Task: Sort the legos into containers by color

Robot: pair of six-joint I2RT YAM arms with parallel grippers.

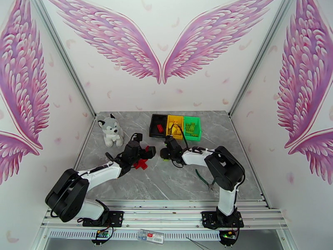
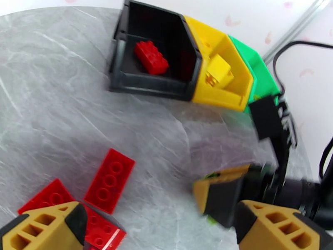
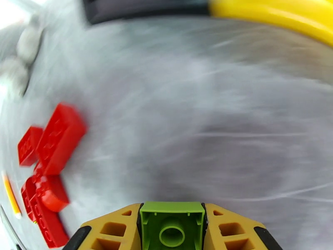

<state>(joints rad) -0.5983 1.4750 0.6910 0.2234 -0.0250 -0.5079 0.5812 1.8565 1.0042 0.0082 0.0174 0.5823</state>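
Your right gripper (image 3: 171, 230): clamped on one green brick (image 3: 171, 213), just in front of the bins. Your left gripper (image 2: 158, 230): jaws wide, over loose red bricks (image 2: 109, 180) on the table (image 2: 50, 101). Black bin (image 2: 120, 82): one red brick (image 2: 150, 58). Yellow bin (image 2: 220, 98): several yellow bricks (image 2: 219, 71).

Grey bench (image 1: 166, 184) lies bare between the two arm bases. At mid-bench the left hand (image 1: 145, 158) and right hand (image 1: 166, 155) stand close, only a narrow gap between them. A green lego (image 3: 171, 226) fills the right hand's jaws; the left hand, spread wide, hangs over red legos (image 1: 140, 165). A clear strip of bench runs before the containers (image 2: 150, 87) at the back. A plush husky (image 1: 110, 130) blocks the back left.
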